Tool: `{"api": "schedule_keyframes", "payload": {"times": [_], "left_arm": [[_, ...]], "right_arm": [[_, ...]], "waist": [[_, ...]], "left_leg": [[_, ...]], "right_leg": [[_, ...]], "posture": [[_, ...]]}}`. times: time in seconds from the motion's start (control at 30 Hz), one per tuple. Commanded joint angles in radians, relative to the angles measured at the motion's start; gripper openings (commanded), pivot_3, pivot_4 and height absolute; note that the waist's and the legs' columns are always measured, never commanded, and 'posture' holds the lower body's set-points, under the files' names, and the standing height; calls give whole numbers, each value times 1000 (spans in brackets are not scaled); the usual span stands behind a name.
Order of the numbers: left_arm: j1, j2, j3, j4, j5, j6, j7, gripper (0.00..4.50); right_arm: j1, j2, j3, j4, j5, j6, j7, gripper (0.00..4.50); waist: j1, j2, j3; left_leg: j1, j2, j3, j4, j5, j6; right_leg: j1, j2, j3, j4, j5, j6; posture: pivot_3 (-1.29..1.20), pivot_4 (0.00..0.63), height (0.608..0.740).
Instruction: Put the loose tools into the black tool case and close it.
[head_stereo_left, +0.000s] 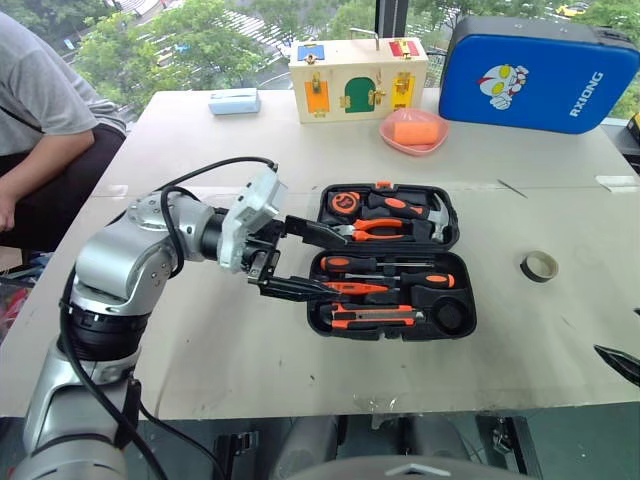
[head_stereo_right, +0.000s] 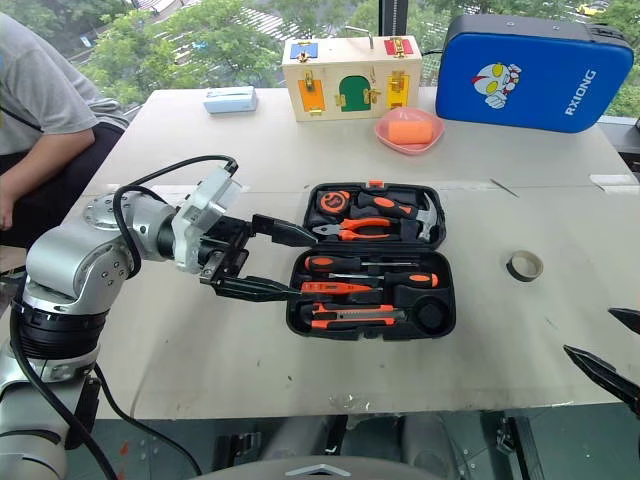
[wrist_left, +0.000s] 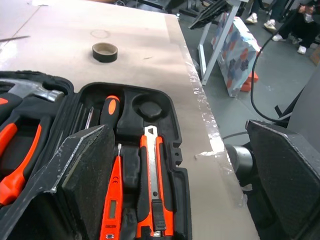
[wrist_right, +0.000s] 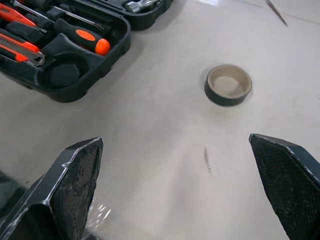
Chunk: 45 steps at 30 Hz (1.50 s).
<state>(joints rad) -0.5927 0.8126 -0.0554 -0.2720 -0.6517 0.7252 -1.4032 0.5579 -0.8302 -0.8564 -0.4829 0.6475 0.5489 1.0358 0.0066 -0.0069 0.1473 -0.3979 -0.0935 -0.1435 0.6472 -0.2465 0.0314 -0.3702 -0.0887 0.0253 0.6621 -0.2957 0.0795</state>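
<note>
Utility knife (head_stereo_left: 373, 317) lies lengthwise along open case's (head_stereo_left: 392, 260) front edge

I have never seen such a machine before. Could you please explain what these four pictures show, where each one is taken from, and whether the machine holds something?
This is a humanoid robot with two arms, each ending in a two-fingered black gripper. Two pictures come from cameras in its head, looking down over a pale table. The other two come from cameras on its wrists, looking along the fingers.

On the table lies an open black moulded-plastic tool case with orange-and-black screwdrivers, a slim orange tester pen and an orange-and-black utility knife in its recesses. A small black tape roll lies on the table outside the case, whose round recess is empty.

The left gripper hangs open at the case's edge; the right gripper is open above the table near the roll. Neither holds anything.
</note>
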Motion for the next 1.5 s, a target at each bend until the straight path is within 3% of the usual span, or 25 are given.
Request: {"api": "schedule_keyframes", "payload": {"times": [0.03, 0.33, 0.37, 0.43, 0.47, 0.5, 0.9, 1.0, 1.1, 1.27, 1.5], "left_arm": [[-18, 0, -4, -52, 6, -32, 21, 4491], [3, 2, -33, -113, 25, -53, 77, 4491], [4, 3, -34, -120, 26, -51, 83, 4500], [2, 6, -36, -125, 26, -48, 91, 4500], [-1, 7, -37, -128, 25, -45, 95, 4500], [-6, 8, -38, -131, 23, -39, 99, 4500], [-90, 12, -52, -119, 6, 22, 120, 4500], [-101, 9, -61, -106, 13, 21, 119, 4500], [-102, 10, -68, -104, 14, 21, 116, 4500], [-101, 6, -73, -111, 11, 25, 119, 4500], [-91, 19, -84, -146, -12, 59, 104, 4500]], "right_arm": [[-98, -48, 116, 56, -58, -29, -33, 4500], [-450, -66, 476, 334, -258, -135, -99, 4500], [-472, -62, 501, 355, -272, -148, -101, 3943], [-500, -58, 530, 386, -289, -164, -102, 3247], [-523, -53, 551, 410, -305, -171, -113, 2572], [-542, -48, 568, 432, -319, -175, -124, 2179], [-658, -6, 672, 643, -408, -266, -144, 2179], [-669, -8, 679, 650, -403, -284, -129, 1339], [-679, -35, 678, 642, -398, -296, -96, 37], [-714, -88, 677, 600, -358, -301, 8, 37], [-705, -219, 751, 181, -121, -189, 350, 37]], "waist": [[2, 0, 1], [5, -1, 3], [5, -1, 3], [7, -1, 3], [7, -1, 3], [8, -1, 3], [4, -1, 3], [2, -1, 3], [-2, -1, 3], [-2, -1, 3], [-18, 2, 6]], "left_leg": [[0, 0, 0, 0, 0, 0], [-2, 0, 0, 0, 3, -4], [-2, 0, 0, 0, 3, -4], [-2, 0, 0, 0, 3, -4], [-2, 0, 0, 0, 3, -4], [-2, 0, 0, 0, 3, -4], [-2, -1, 0, 1, 3, -4], [-1, -1, 1, 2, 3, -4], [-1, -1, 1, 3, 3, -4], [-1, -1, 0, 2, 3, -4], [-4, 0, 0, 0, 3, -4]], "right_leg": [[0, 0, 0, 0, 0, 0], [-1, 0, -1, -1, 0, 0], [-1, 0, -1, 0, 0, 0], [-1, 0, -1, 0, 0, 0], [-1, 0, -1, -1, 0, 0], [-1, 0, -1, -1, 0, 0], [-1, 2, -1, 1, 0, 0], [-1, 3, 0, 1, 0, 0], [0, 3, 0, 1, 0, 0], [-1, 3, 0, 1, 0, 0], [-4, 2, 0, 1, 0, 0]], "posture": [[0, 150, 735], [0, 150, 735], [0, 150, 735], [0, 150, 735], [0, 150, 735], [0, 150, 735], [0, 150, 735], [0, 150, 735], [0, 150, 735], [0, 150, 735], [0, 150, 735]]}}
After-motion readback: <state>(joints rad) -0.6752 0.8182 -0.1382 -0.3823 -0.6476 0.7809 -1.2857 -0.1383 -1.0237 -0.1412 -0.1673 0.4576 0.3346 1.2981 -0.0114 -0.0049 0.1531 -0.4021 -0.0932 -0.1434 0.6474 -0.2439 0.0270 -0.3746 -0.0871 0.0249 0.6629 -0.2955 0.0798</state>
